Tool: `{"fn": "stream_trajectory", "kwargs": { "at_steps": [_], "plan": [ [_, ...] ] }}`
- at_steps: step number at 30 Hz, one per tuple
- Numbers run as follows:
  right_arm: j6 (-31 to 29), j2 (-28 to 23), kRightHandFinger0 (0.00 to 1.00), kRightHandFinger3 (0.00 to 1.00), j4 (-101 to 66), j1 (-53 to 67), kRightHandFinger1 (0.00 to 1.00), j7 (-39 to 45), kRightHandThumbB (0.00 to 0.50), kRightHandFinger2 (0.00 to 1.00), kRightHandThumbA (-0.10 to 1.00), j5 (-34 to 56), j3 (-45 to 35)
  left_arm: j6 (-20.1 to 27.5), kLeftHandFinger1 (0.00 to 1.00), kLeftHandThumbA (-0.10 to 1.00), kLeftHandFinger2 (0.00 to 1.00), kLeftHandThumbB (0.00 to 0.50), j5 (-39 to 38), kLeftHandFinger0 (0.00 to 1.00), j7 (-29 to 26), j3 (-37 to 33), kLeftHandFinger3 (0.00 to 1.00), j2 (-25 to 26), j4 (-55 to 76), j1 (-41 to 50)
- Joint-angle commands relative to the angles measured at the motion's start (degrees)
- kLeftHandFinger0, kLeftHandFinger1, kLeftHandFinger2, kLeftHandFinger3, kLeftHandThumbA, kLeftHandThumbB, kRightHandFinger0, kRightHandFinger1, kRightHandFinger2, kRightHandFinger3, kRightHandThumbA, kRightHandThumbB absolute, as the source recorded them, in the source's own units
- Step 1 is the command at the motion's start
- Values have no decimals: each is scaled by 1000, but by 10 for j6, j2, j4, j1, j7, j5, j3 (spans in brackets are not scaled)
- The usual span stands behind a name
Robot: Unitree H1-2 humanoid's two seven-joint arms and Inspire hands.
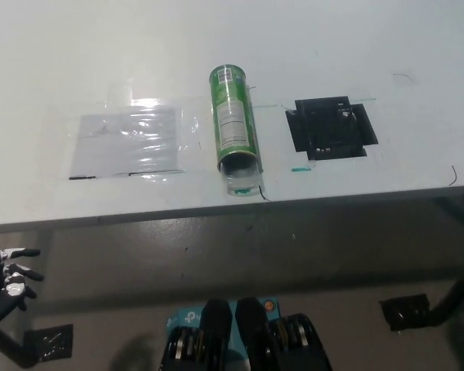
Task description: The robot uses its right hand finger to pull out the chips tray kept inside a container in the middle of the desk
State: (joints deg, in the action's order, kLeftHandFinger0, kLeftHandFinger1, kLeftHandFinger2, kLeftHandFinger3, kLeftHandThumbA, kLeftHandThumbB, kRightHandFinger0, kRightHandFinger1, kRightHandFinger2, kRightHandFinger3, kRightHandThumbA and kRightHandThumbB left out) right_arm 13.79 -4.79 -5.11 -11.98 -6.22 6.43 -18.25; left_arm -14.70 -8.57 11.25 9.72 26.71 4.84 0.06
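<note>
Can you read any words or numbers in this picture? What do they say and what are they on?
Nothing can be read clearly.
Green cylindrical chips can lying on its side on the white desk: a white label panel with small print, too blurred to read.
Clear plastic sheet on the desk: no text visible.
Black square patch on the desk: no text visible.

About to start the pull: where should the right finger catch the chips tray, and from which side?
Hook the clear tray lip poking out of the green container, coming from the desk's near edge. The can lies on its side with its open mouth facing the robot, so a pull straight back should probably slide the tray out.
</note>
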Motion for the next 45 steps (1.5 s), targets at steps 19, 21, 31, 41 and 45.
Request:
{"fn": "stream_trajectory", "kwargs": {
  "at_steps": [19, 21, 31, 41, 45],
  "plan": [
    [14, -80, 169, 869, 45, -241, 29, 60, 290, 801, -100, -96, 211, -5, 366, -100, 464, 87, -8, 300, 15, 11, 655, 14, 19, -19],
    [6, -79, 366, 869, 56, -243, 10, 74, 282, 819, -100, -104, 237, -10, 381, -100, 476, 91, -8, 321, 15, 11, 667, 16, 20, -18],
    [-46, -77, 106, 866, 100, -242, 0, 103, 260, 846, -100, -149, 326, -15, 393, -100, 474, 84, -7, 340, 20, 15, 659, 22, 24, -22],
    [-76, -62, 255, 838, 128, -254, 103, 127, 261, 843, -100, -179, 376, -17, 392, -100, 477, 71, -6, 335, 26, 18, 652, 37, 31, -26],
    [-97, -54, 115, 828, 145, -257, 58, 131, 267, 833, -100, -189, 388, -22, 402, -100, 492, 61, -9, 348, 26, 20, 667, 38, 36, -27]
  ]
}}
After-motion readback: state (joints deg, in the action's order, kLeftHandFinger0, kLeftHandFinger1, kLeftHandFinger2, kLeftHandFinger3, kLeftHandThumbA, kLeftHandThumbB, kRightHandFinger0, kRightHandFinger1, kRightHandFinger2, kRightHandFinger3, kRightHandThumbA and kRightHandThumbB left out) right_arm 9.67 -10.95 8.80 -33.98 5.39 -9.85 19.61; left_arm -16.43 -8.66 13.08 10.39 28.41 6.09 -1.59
